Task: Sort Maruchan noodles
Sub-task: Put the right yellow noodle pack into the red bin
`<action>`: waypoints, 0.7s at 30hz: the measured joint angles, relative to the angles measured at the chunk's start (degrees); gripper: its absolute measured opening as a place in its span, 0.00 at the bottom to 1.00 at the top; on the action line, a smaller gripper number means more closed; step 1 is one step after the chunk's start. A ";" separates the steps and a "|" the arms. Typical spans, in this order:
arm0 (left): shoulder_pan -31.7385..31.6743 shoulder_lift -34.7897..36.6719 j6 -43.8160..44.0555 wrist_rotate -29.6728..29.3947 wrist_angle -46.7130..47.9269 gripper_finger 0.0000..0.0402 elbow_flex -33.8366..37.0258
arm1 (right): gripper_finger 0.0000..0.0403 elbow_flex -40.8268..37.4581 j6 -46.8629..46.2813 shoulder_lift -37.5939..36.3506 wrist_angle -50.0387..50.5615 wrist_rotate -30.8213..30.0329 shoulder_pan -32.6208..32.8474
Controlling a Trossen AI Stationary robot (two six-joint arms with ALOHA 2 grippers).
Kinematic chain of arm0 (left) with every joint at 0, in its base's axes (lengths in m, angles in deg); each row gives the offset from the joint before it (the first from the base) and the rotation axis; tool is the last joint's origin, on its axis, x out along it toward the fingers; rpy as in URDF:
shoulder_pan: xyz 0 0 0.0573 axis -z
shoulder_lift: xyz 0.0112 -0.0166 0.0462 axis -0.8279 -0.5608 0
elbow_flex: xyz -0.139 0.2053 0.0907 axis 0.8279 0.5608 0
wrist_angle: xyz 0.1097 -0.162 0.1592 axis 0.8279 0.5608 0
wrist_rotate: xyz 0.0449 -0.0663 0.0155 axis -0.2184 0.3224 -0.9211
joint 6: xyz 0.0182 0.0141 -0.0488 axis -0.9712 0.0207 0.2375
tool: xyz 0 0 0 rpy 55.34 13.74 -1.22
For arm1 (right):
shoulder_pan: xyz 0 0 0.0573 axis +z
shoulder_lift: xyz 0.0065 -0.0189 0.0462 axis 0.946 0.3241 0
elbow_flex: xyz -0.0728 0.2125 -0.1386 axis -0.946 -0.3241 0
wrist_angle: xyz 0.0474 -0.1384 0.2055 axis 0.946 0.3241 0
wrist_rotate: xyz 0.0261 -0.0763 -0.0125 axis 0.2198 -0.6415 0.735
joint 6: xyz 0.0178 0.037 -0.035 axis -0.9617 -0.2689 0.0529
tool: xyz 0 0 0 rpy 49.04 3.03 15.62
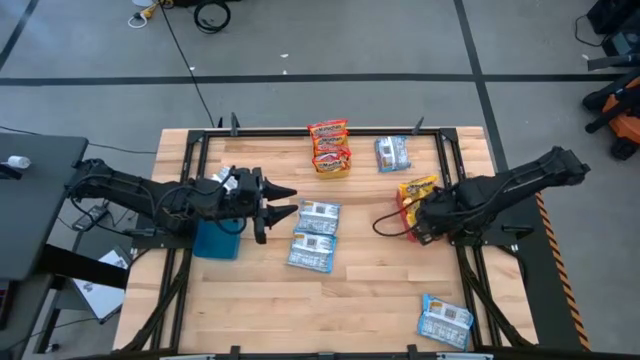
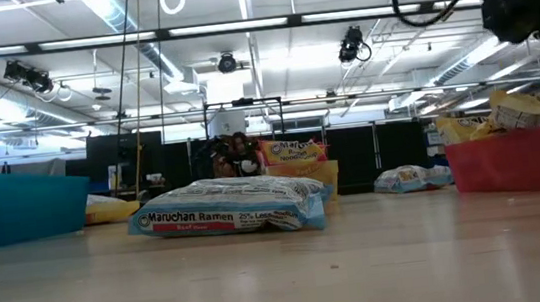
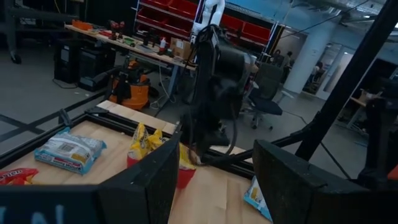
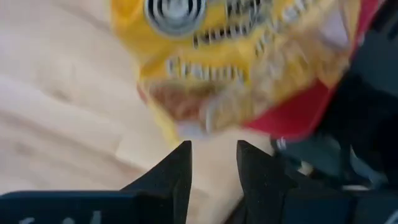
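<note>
The right gripper (image 4: 211, 165) is positioned over the red bin (image 1: 412, 222) at the table's right side, and its fingers (image 4: 177, 168) are seen slightly parted with a narrow gap between them and nothing clamped. Directly ahead of these fingers a yellow-orange noodle packet (image 4: 230, 56) is seen lying on the red bin's rim, part of it over the wood. In the high view the same packet (image 1: 417, 189) is located at the bin, just beside the right gripper (image 1: 420, 228). The left gripper (image 1: 283, 203) is held above the table's left half, next to the blue bin (image 1: 216, 240), with its jaws spread apart and empty. Just beyond its tips, two blue-and-white packets (image 1: 315, 236) are laid in a short column near the table's centre. Red-and-white packets (image 1: 329, 146) are stacked in the yellow bin (image 1: 332, 168) at the far edge, with one further blue-and-white packet (image 1: 392, 153) beside them. Another blue-and-white packet (image 1: 445, 321) is found well apart, near the front right corner of the wooden table (image 1: 380, 300).
</note>
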 joint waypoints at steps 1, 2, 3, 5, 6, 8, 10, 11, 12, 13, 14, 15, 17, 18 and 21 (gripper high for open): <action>0.00 0.00 0.02 0.00 -0.17 0.52 0.00 | 0.32 -0.97 -0.01 0.56 -1.79 -1.09 -0.43; 0.00 0.00 0.06 0.00 -0.32 0.52 -0.01 | 0.32 -2.11 -0.12 1.17 -4.23 -2.02 -0.93; 0.00 0.00 0.07 0.00 -0.35 0.52 0.01 | 0.31 -3.49 -0.15 1.85 -7.17 -2.42 -1.46; 0.00 0.00 0.12 0.00 -0.34 0.52 0.01 | 0.31 -6.36 -0.28 3.20 -13.47 -2.38 -2.81; 0.00 0.00 0.12 0.00 -0.36 0.52 0.01 | 0.30 -7.74 -0.78 3.93 -16.58 -2.46 -3.48; 0.00 0.00 0.14 0.00 -0.45 0.52 0.00 | 0.30 -10.35 -3.11 5.36 -20.55 -5.01 -4.57; 0.00 0.00 0.19 0.00 -0.56 0.52 0.00 | 0.30 -12.20 -6.50 6.27 -21.23 -9.15 -5.46; 0.00 0.00 0.48 0.01 -0.58 0.52 -0.01 | 0.30 -12.56 -7.92 6.30 -21.68 -10.91 -5.84; 0.00 0.00 0.89 0.02 -0.56 0.52 0.01 | 0.30 -12.79 -8.83 6.31 -22.32 -12.39 -6.12; 0.00 0.00 1.14 0.02 -0.54 0.52 0.01 | 0.30 -12.82 -9.44 6.32 -22.41 -13.21 -6.47; 0.00 0.00 1.21 0.02 -0.56 0.52 -0.01 | 0.30 -12.82 -9.64 6.06 -22.18 -13.41 -6.75; 0.00 0.00 1.21 0.02 -0.56 0.52 -0.01 | 0.30 -12.74 -9.51 5.72 -21.81 -13.28 -7.06; 0.00 0.00 1.21 0.02 -0.54 0.52 -0.01 | 0.30 -11.99 -7.61 4.86 -21.27 -12.11 -7.77; 0.00 0.00 1.20 0.02 -0.54 0.52 0.00 | 0.30 -11.32 -6.50 4.34 -20.79 -11.33 -8.07; 0.00 0.00 1.19 0.02 -0.49 0.52 0.01 | 0.30 -9.34 -2.85 2.89 -17.43 -9.64 -8.71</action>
